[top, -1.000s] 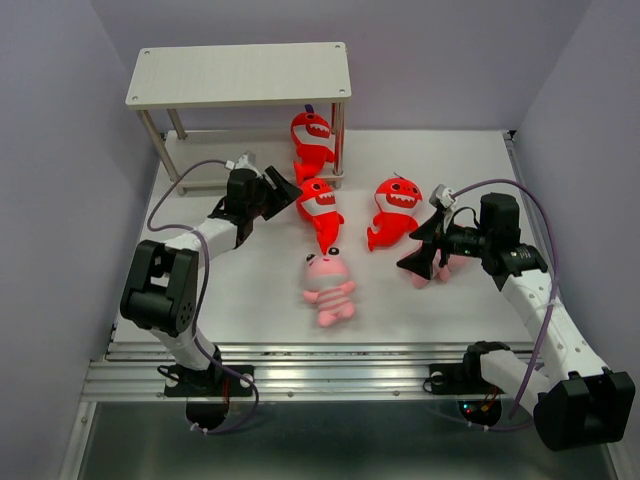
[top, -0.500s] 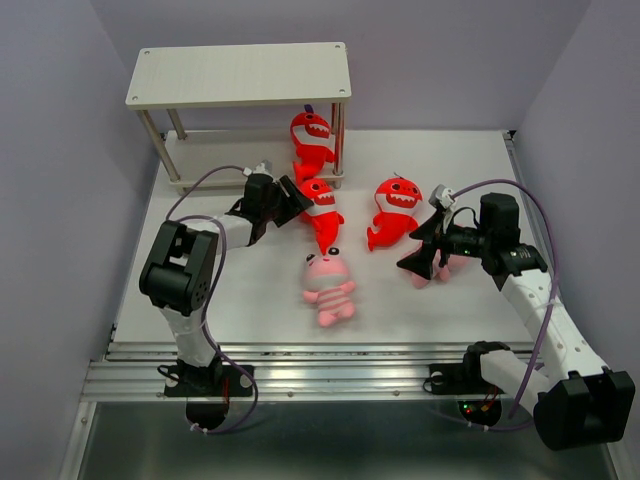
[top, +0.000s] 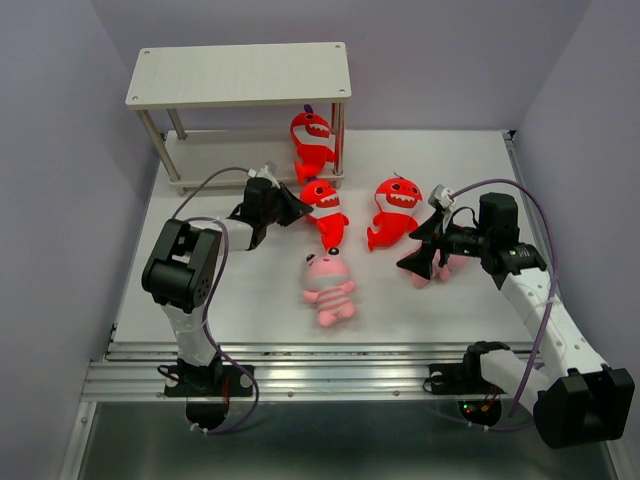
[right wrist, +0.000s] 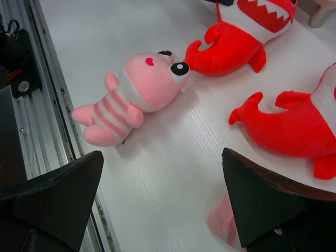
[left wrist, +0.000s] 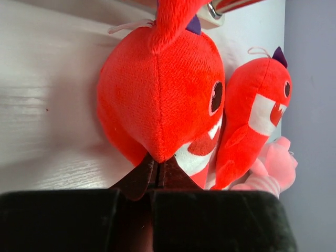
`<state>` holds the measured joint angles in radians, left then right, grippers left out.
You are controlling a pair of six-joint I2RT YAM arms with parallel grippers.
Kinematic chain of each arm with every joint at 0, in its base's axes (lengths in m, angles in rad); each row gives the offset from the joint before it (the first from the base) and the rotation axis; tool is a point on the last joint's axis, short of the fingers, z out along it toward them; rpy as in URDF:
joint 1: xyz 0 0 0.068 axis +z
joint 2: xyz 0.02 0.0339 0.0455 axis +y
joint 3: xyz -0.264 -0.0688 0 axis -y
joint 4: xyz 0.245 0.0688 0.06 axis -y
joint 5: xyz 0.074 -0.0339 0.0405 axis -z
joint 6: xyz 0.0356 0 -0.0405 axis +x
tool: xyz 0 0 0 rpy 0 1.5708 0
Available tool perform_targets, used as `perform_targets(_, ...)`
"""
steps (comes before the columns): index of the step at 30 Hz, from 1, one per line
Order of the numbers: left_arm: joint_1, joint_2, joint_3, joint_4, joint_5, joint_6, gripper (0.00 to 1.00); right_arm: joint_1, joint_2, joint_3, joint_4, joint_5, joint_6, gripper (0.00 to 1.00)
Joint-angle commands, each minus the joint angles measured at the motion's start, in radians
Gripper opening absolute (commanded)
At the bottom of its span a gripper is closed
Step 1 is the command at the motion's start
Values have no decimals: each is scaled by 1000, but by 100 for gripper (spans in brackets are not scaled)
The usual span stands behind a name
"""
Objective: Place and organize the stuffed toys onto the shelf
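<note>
Two red sharks and two pink stuffed toys lie on the white table. My left gripper (top: pixel 298 208) (left wrist: pixel 156 167) is shut, pinching a fold of the middle red shark (top: pixel 325 203) (left wrist: pixel 163 94). A second shark (top: pixel 312 140) sits at the right end of the shelf's lower board. The third shark (top: pixel 393 212) (right wrist: pixel 299 126) lies to the right. One pink toy (top: pixel 328 285) (right wrist: pixel 134 92) lies in front, its head at the held shark's tail. My right gripper (top: pixel 425 245) (right wrist: pixel 161 156) hangs open over the table. The other pink toy (top: pixel 440 268) (right wrist: pixel 223 220) is mostly hidden beneath it.
The shelf stands at the back left, its top board bare, its lower board (top: pixel 200 150) behind my left arm. Purple walls close in the sides and back. A metal rail (top: pixel 330 375) runs along the near edge.
My left gripper went from open to shut on the middle shark's side, and that shark shifted and turned slightly. The right arm has stayed still.
</note>
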<state>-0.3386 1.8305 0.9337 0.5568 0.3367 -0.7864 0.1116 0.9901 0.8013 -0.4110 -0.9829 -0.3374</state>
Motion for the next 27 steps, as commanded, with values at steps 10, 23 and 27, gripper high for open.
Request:
perform_targets(10,-31,-103,-153,144,171,-30,0,-4,-4,-16,18,9,-18,100)
perform_targets(23,-114,-266,-236,270,260,1,0,-4,-8,-24,-2,3,-81,100)
perform_targets(27,-134,-321,-254,295,280,10,0,-4,56,12,-9,-42,-72,100)
